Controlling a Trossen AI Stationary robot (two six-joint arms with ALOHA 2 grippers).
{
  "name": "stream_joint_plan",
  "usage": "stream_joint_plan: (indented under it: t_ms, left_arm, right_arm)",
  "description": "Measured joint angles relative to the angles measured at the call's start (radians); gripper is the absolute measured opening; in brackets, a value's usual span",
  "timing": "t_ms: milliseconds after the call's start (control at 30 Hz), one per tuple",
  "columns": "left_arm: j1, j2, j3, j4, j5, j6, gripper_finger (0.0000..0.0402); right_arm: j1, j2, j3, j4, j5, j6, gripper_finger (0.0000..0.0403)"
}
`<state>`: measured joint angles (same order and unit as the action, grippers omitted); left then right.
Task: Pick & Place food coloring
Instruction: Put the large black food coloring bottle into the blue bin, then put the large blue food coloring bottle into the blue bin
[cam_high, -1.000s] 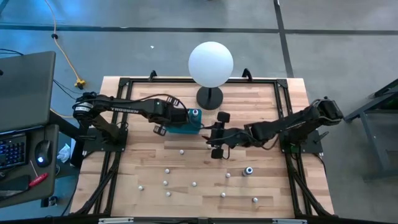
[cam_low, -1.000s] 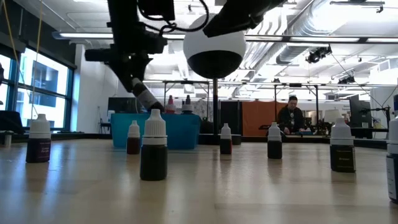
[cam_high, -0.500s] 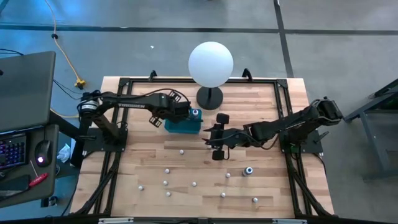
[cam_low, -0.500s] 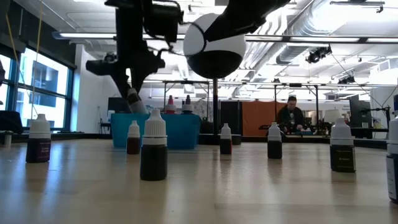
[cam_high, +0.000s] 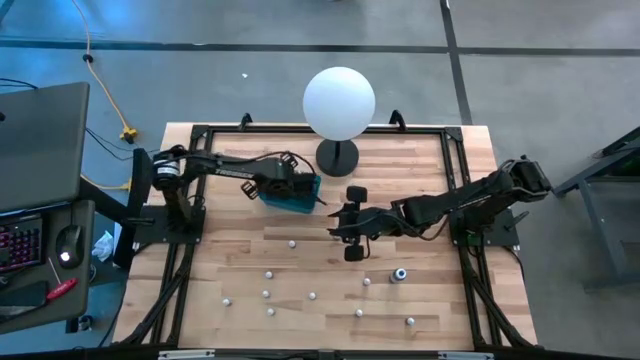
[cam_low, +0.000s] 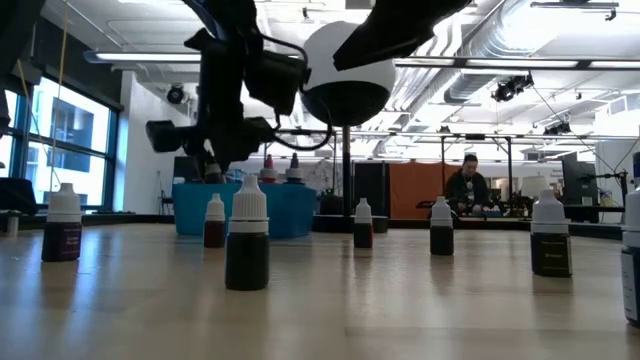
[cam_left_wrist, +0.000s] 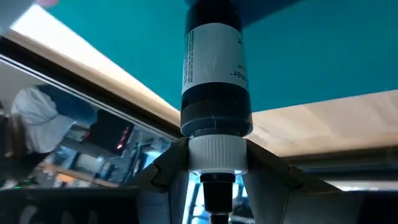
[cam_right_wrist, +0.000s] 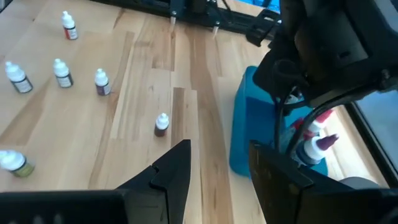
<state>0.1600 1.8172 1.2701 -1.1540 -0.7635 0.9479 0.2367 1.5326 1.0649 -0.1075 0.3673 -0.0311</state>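
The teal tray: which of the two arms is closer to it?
Left. The left gripper hangs right over the teal tray, gripping a bottle; the right gripper waits open beside it.

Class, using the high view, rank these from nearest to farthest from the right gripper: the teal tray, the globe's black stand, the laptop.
Measured from the right gripper:
1. Teal tray, just left.
2. Black stand, toward the table's far edge.
3. Laptop, off the table, far left.

Left gripper carried bottle over tray.
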Motion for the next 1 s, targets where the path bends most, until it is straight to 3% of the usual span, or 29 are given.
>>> stream_joint_plan:
  t_ms: [367,700,900,1000]
  left_arm:
    - [-0.03,0.047,0.0,0.006,-0.068,0.051,0.0173]
    - [-0.048,0.047,0.0,-0.04,-0.303,0.049,0.0188]
    - [-0.105,0.044,0.008,-0.137,-0.41,-0.044,0.0189]
    - [-0.153,0.044,0.053,-0.247,-0.402,-0.174,0.0189]
  right_arm:
    - [0.0,0.0,0.0,-0.035,-0.011,-0.003,0.0151]
    - [0.0,0.0,0.0,-0.035,-0.011,-0.003,0.0151]
    - [0.0,0.0,0.0,-0.036,-0.012,0.005,0.0151]
    - [0.0,0.0,0.0,-0.036,-0.012,0.009,0.0151]
